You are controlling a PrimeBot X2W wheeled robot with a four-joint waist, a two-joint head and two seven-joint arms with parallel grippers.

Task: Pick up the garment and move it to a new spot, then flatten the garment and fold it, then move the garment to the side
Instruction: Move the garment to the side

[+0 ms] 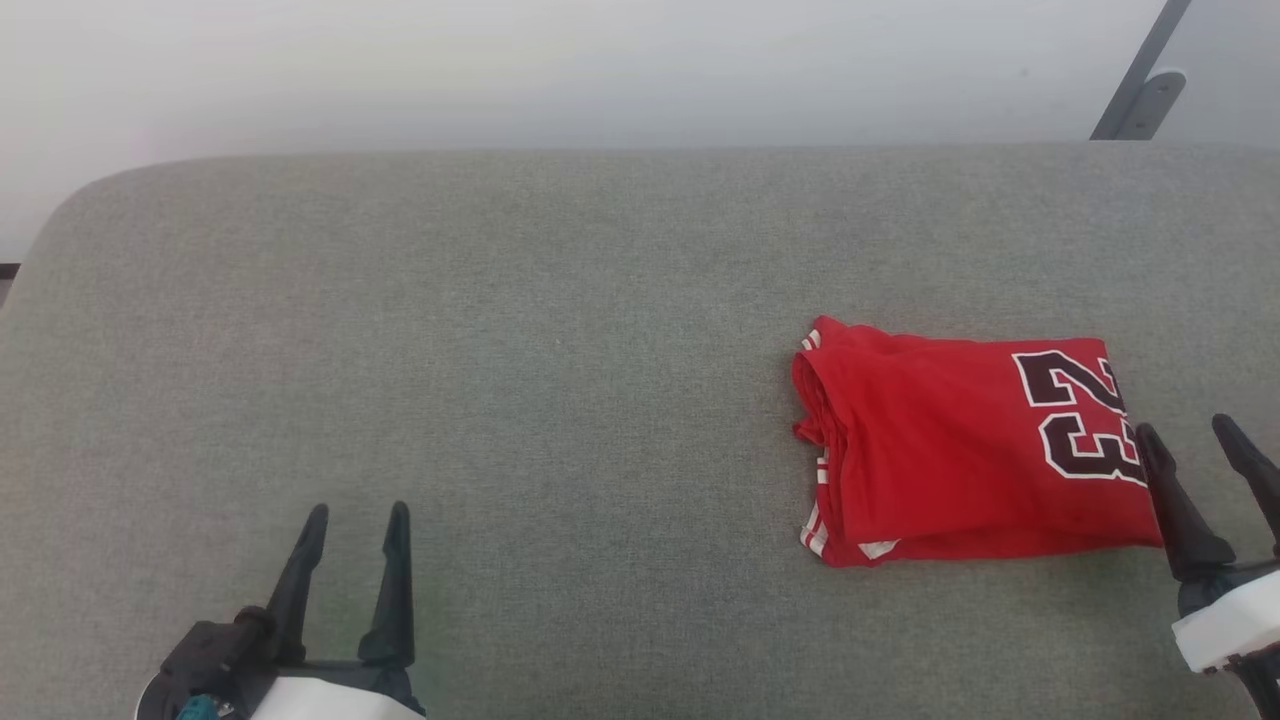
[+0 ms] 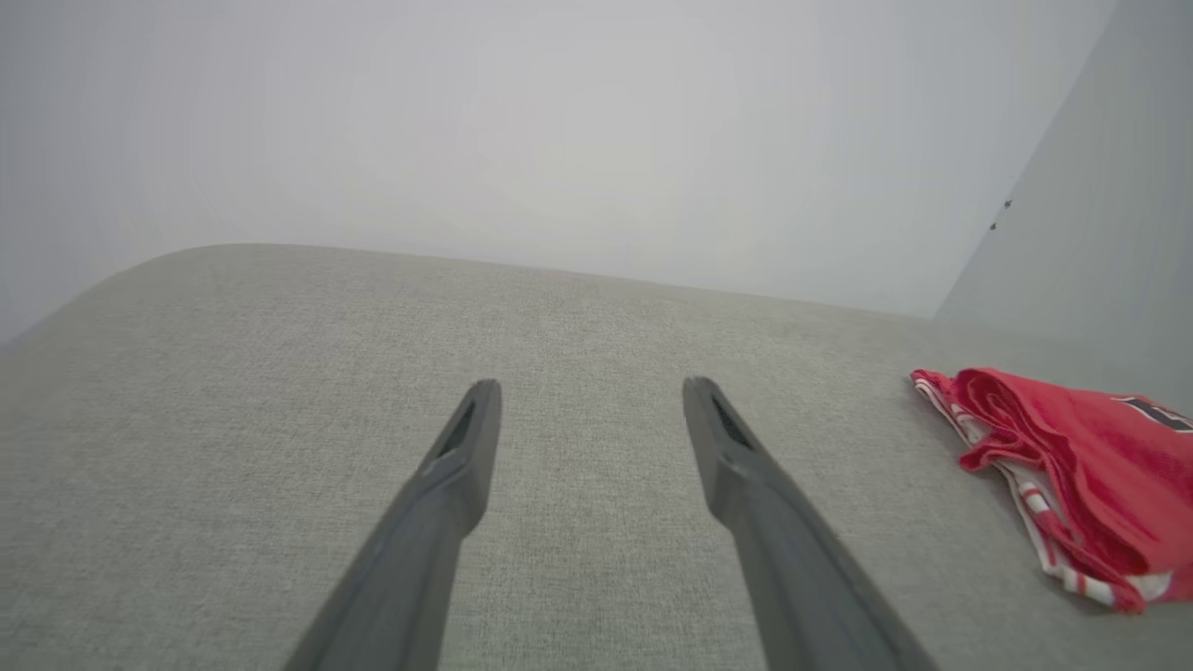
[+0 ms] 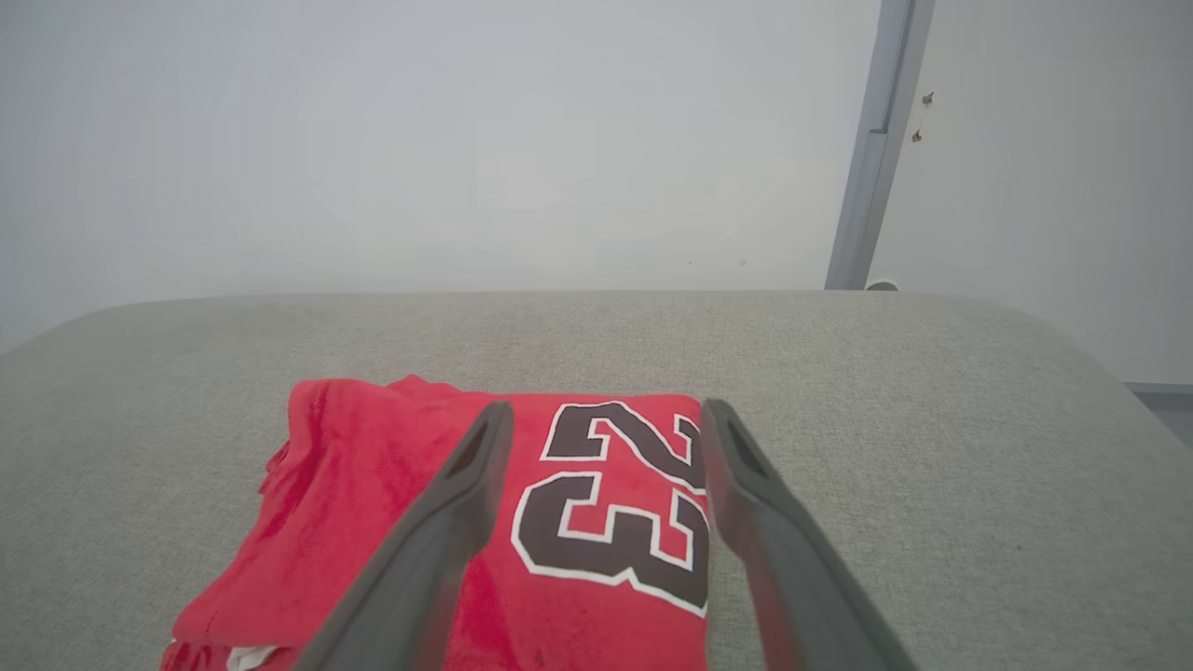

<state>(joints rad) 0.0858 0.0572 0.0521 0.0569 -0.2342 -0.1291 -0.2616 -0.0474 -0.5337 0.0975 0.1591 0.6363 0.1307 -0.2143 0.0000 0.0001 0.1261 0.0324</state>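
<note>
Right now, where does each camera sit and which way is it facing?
Head view: on the head, looking forward and down at the grey cushion; left fingers lower left, right fingers lower right, by the garment.
Left wrist view: on the left wrist, looking along its open fingers across the cushion.
Right wrist view: on the right wrist, looking along its open fingers over the garment's 23.
Shared: all three see the garment.

grey cushion (image 1: 500, 300), folded red garment (image 1: 950, 450)
</note>
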